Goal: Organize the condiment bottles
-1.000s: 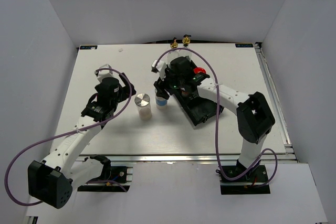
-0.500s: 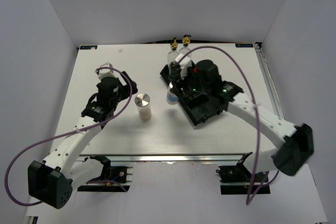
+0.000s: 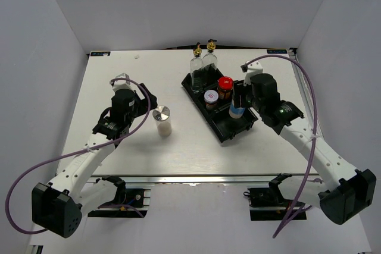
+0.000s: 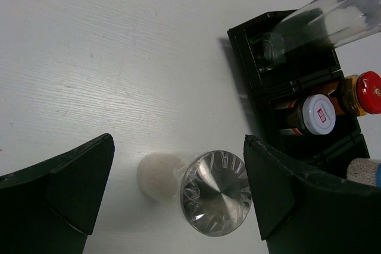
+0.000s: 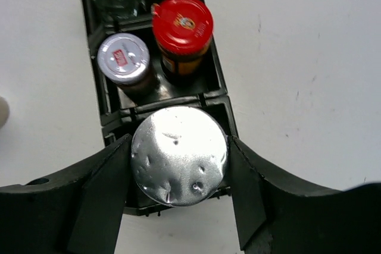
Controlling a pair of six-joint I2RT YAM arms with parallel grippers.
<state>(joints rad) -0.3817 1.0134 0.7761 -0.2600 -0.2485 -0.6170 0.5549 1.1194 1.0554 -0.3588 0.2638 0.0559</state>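
Two clear glass bottles (image 3: 202,63) with gold spouts stand in the far compartment of the black tray (image 3: 223,130). A red-lidded jar (image 3: 225,85) and a silver-capped jar (image 3: 211,97) stand in the middle compartment. My right gripper (image 3: 238,104) is shut on the blue-labelled shaker (image 3: 236,111) at the near compartment; its silver cap (image 5: 178,156) fills the space between the fingers, and I cannot tell if it rests on the tray. A silver-capped shaker (image 3: 162,120) of white grains stands on the table. My left gripper (image 3: 143,104) is open just left of it, not touching.
The tray's wall (image 5: 215,96) lies diagonally at the table's centre right. In the left wrist view the loose shaker's cap (image 4: 215,191) sits between the open fingers, with the tray (image 4: 250,57) to the upper right. The enclosure walls stand on the left, right and far sides.
My right arm swung from the tray's left side to its right, carrying the blue-labelled shaker to the near compartment. The left arm has hardly moved.
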